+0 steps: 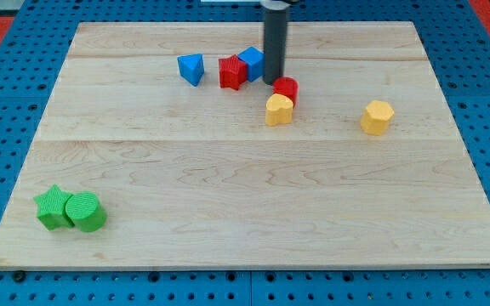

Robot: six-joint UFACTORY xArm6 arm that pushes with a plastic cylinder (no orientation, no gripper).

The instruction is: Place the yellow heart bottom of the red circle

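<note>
Yellow heart [279,110] touches red circle [286,88] below my tip [273,82]; no claw visible.

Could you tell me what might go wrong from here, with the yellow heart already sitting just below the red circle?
1. My tip stands right at the red circle; any nudge would shift it against the yellow heart.
2. The blue cube and red star crowd the tip's left, so withdrawing that way could scatter them.
</note>
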